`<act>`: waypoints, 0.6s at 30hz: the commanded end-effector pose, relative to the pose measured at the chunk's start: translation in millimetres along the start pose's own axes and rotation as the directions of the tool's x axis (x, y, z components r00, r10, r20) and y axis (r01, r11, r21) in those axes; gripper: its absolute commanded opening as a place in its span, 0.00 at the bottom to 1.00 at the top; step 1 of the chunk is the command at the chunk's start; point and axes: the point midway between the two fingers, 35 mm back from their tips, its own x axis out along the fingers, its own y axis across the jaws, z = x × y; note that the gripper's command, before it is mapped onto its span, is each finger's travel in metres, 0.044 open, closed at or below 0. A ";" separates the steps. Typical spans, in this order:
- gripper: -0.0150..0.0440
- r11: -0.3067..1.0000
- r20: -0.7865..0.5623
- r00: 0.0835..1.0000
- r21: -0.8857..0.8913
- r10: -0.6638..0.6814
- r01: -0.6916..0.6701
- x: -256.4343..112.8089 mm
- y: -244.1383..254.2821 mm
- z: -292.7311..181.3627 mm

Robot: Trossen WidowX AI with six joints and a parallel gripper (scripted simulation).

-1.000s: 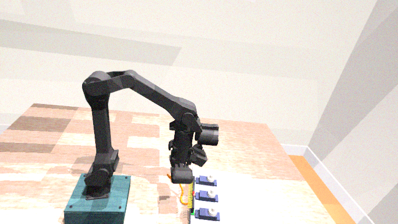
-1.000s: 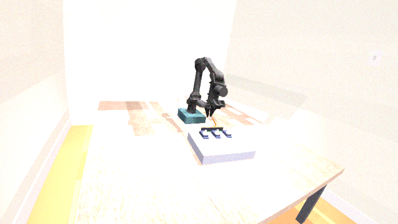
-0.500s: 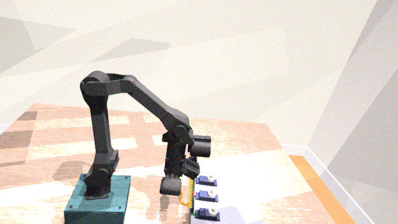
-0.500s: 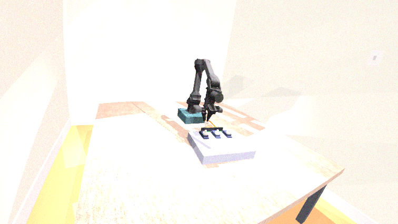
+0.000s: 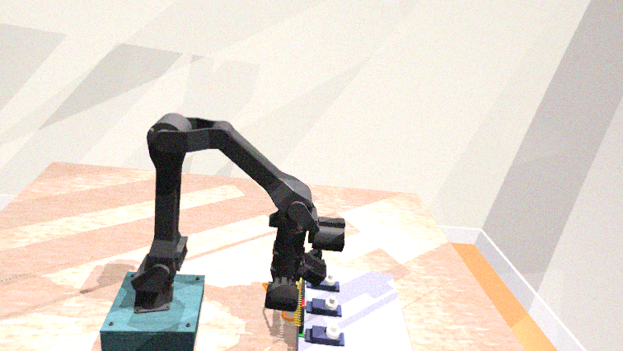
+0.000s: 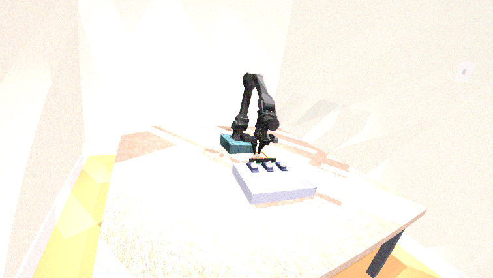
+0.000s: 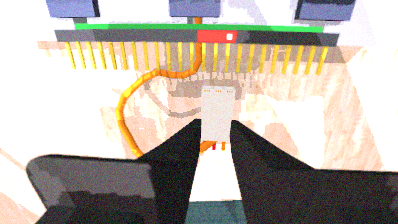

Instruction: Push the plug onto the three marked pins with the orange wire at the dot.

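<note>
The gripper is shut on the pale grey plug, its wire end toward the arm base. The plug's front edge with three small marks faces the row of gold pins. In the wrist view it looks square to the row, roughly under the red band, with a visible gap to the pin tips. The band's white dot is at its right end. Red and orange wire ends show behind the plug; the orange one looks rightmost. Fingers hide the plug in the top view. Its height against the pins is unclear.
The orange lead loops left of the plug and crosses the pin row beside the band. Three dark blue servos with white horns, the middle one among them, sit on the pale holder. The teal base stands behind the gripper.
</note>
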 end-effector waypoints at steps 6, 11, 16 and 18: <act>0.25 1.000 0.002 1.000 -0.006 0.005 -0.005 -0.5 2.4 8.9; 0.25 1.000 0.002 1.000 -0.006 0.005 -0.005 -0.5 3.1 9.2; 0.25 1.000 0.002 1.000 -0.006 0.005 -0.005 -0.6 3.0 11.7; 0.25 1.000 0.002 1.000 -0.006 0.005 -0.005 -0.6 2.9 13.0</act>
